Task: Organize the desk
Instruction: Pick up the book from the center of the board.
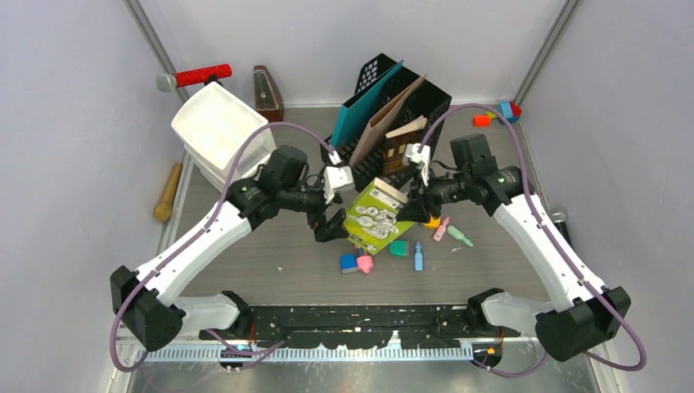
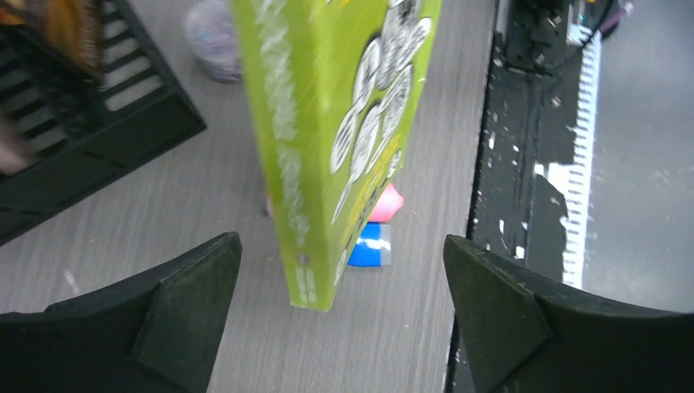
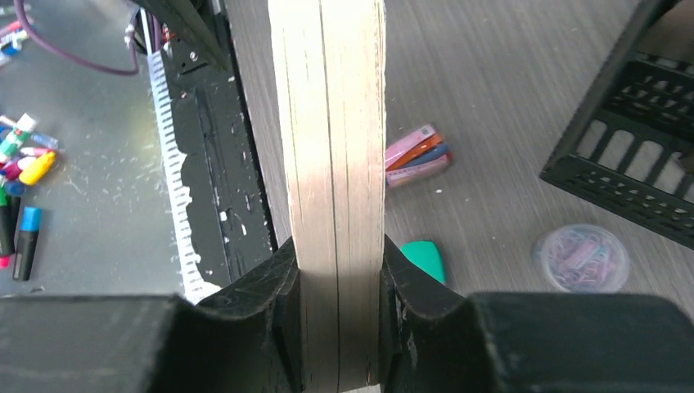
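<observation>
A green book with white drawings on its cover hangs tilted above the grey wood-grain desk. My right gripper is shut on the book's page edge, a finger on each cover. My left gripper is open at the book's left lower corner; in the left wrist view the green spine hangs between its spread fingers without touching them.
A black file rack with folders stands at the back. A white bin, a metronome and a red-handled tool are at the back left. Erasers and markers lie under the book. A clip tub lies near the rack.
</observation>
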Tool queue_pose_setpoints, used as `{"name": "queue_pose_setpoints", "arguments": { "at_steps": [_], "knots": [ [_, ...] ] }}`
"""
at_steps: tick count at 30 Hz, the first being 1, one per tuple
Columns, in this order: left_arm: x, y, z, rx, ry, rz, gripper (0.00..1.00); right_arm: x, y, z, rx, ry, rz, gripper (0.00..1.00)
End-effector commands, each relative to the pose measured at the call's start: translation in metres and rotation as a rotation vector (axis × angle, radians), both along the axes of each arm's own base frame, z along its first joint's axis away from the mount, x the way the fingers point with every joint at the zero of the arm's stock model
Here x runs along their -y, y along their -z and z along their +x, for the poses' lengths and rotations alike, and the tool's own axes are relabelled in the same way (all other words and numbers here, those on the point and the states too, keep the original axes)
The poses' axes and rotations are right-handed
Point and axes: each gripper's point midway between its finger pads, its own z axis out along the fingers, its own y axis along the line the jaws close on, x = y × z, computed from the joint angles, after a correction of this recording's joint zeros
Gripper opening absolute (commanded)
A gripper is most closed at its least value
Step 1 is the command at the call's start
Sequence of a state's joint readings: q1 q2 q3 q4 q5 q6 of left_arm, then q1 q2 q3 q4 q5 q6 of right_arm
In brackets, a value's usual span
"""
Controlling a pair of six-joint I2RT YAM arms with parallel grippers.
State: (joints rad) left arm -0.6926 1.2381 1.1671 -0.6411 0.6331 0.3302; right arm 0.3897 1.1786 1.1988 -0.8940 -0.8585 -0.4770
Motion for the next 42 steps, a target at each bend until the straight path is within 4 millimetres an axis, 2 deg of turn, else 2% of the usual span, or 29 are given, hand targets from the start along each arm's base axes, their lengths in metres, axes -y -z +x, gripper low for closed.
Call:
{"name": "queue_pose_setpoints", "arguments": {
  "at_steps": [1,5,11,16,19,23,27,34,38,42],
  "knots": [
    [-0.005,-0.031,0.017,0.051,-0.079,-0.118,1.00,0.000,-0.046,-0.006,0.103,-0.015,0.158,0.00],
    [-0.011,-0.036,0.025,0.016,-0.164,-0.141,1.00,0.011,-0.053,-0.004,0.130,0.029,0.179,0.00],
    [-0.024,-0.050,0.052,-0.085,-0.378,-0.167,1.00,0.024,-0.061,0.006,0.222,0.098,0.151,0.00],
    [-0.034,-0.075,0.061,-0.397,-0.437,-0.278,1.00,0.049,-0.068,0.040,0.410,0.235,0.009,0.00],
    [-0.028,-0.094,0.064,-0.628,-0.433,-0.378,1.00,0.056,-0.078,0.055,0.487,0.278,-0.043,0.00],
    [-0.012,-0.105,0.069,-0.892,-0.412,-0.468,1.00,0.050,-0.092,0.065,0.576,0.282,-0.085,0.00],
    [-0.003,-0.101,0.079,-1.055,-0.451,-0.512,0.97,0.041,-0.103,0.068,0.644,0.255,-0.134,0.00],
    [0.012,-0.108,0.087,-1.172,-0.463,-0.567,0.96,0.025,-0.106,0.064,0.664,0.209,-0.143,0.00],
    [0.031,-0.103,0.075,-1.252,-0.437,-0.531,0.95,0.020,-0.104,0.064,0.674,0.204,-0.160,0.00],
    [0.042,-0.097,0.071,-1.277,-0.446,-0.524,0.95,0.013,-0.098,0.064,0.680,0.191,-0.179,0.00]
  ]
}}
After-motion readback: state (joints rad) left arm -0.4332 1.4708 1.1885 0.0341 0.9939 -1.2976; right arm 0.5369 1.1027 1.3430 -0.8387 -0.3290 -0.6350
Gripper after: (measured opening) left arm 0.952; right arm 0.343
